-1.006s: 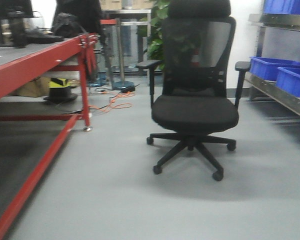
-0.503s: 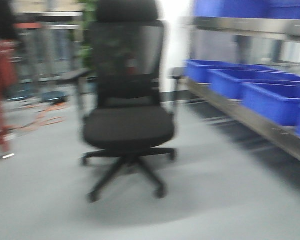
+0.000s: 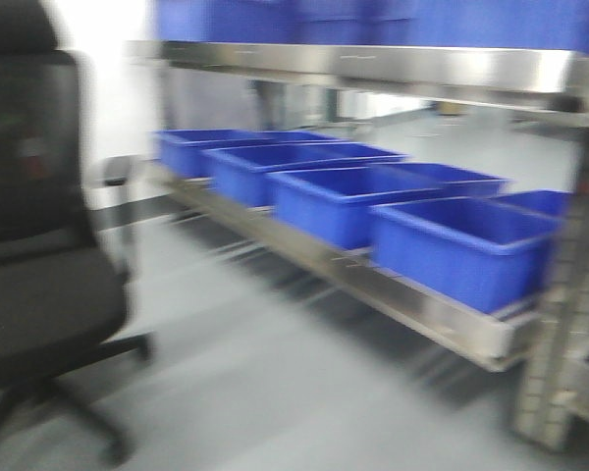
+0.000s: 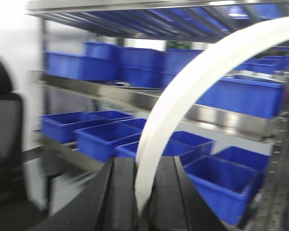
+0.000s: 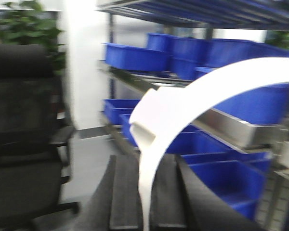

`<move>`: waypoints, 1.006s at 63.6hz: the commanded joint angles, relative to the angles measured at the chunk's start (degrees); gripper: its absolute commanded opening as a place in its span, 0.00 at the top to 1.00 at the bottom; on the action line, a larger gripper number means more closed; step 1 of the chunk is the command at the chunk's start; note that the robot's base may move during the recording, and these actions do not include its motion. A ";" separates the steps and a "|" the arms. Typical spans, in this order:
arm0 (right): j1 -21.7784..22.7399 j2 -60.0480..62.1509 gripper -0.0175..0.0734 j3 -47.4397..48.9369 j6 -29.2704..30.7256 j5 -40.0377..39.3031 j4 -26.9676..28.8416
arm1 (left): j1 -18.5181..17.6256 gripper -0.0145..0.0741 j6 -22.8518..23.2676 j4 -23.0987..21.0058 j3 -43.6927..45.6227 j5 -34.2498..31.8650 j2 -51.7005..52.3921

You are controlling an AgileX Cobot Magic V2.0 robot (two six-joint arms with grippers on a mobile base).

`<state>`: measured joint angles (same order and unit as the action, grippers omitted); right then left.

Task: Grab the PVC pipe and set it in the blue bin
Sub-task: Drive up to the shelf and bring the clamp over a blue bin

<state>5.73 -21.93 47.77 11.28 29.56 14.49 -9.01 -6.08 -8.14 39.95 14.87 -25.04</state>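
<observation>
In the left wrist view a white curved PVC pipe (image 4: pixel 192 82) arcs up and to the right from between the black fingers of my left gripper (image 4: pixel 143 162), which is shut on it. The right wrist view shows a white curved PVC pipe (image 5: pixel 183 98) clamped the same way in my right gripper (image 5: pixel 147 162). Several blue bins (image 3: pixel 452 245) stand in a row on the low steel shelf (image 3: pixel 373 280) ahead and to the right. More blue bins (image 4: pixel 106 139) lie beyond the left gripper, and others (image 5: pixel 221 178) beyond the right. Neither gripper appears in the front view.
A black office chair (image 3: pixel 39 294) stands close on the left. The rack's steel upright (image 3: pixel 569 324) is near on the right, with an upper shelf (image 3: pixel 393 64) of more blue bins overhead. Grey floor (image 3: pixel 275 392) lies between chair and rack.
The front view has swung right: the red table has left the view, the chair has slid from the middle to the left edge, and the rack of blue bins now fills the frame.
</observation>
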 commanded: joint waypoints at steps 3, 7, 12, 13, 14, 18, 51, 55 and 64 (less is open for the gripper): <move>-0.05 -0.08 0.99 0.11 0.22 -1.47 -0.13 | -0.28 0.96 -0.01 -0.13 0.21 -1.28 0.37; -0.05 -0.08 0.99 0.11 0.22 -1.47 -0.13 | -0.28 0.96 -0.01 -0.13 0.21 -1.28 0.37; -0.05 -0.08 0.99 0.11 0.22 -1.47 -0.13 | -0.28 0.96 -0.01 -0.13 0.21 -1.28 0.37; -0.05 -0.08 0.99 0.11 0.22 -1.47 -0.13 | -0.28 0.96 -0.01 -0.13 0.21 -1.28 0.37; -0.05 -0.08 0.99 0.11 0.22 -1.47 -0.13 | -0.28 0.96 -0.01 -0.13 0.21 -1.28 0.37; -0.05 -0.08 0.99 0.11 0.22 -1.47 -0.13 | -0.28 0.96 -0.01 -0.13 0.21 -1.28 0.37; -0.05 -0.08 0.99 0.11 0.22 -1.47 -0.13 | -0.28 0.96 -0.01 -0.13 0.21 -1.28 0.37; -0.05 -0.08 0.99 0.11 0.22 -1.47 -0.13 | -0.28 0.96 -0.01 -0.13 0.21 -1.28 0.37; -0.05 -0.08 0.99 0.11 0.22 -1.47 -0.13 | -0.28 0.96 -0.01 -0.13 0.21 -1.28 0.37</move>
<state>5.73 -21.93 47.77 11.28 29.56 14.49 -9.01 -6.08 -8.14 39.95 14.87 -25.04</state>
